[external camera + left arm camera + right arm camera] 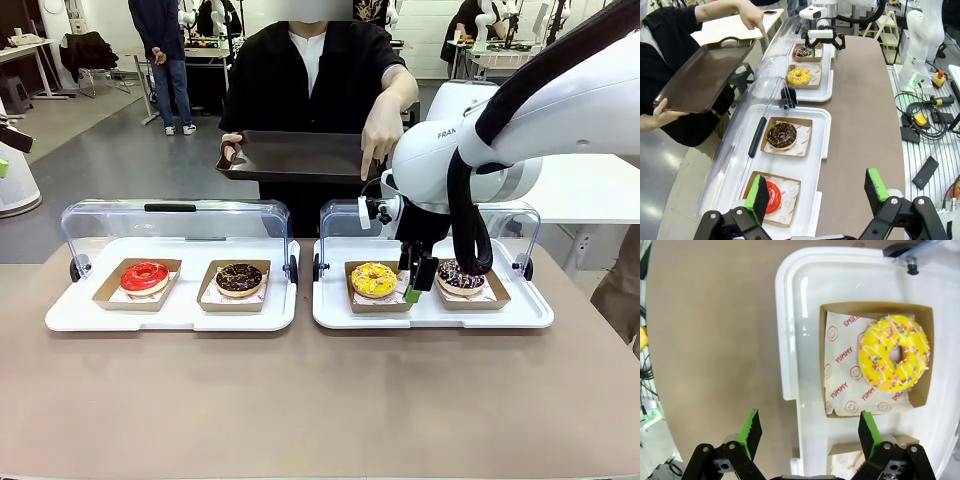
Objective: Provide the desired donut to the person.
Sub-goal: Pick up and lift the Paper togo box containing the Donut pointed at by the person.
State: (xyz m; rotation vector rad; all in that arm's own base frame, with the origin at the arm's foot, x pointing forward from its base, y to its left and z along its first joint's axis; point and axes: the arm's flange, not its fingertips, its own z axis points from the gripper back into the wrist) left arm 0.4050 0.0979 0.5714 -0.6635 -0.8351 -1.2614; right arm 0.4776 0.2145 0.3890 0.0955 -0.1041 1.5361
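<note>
Four donuts sit in brown card boxes on two white trays: red [145, 276], chocolate [239, 279], yellow with sprinkles [374, 279] and dark with sprinkles [460, 275]. The person [310, 70] holds a dark serving tray [290, 155] and points one hand [380, 130] down toward the right tray, near the yellow donut. My right gripper [415, 275] hangs open between the yellow and dark sprinkled donuts. From the wrist, it [809, 427] hovers over the tray rim beside the yellow donut [894, 353]. My left gripper [816, 190] is open high off to the left of the trays.
Each white tray [60, 315] has a clear hinged lid [170, 215] standing open at its far side. The brown tabletop [320, 400] is bare in front of the trays. Cables and a robot base [920, 55] lie off the table's side.
</note>
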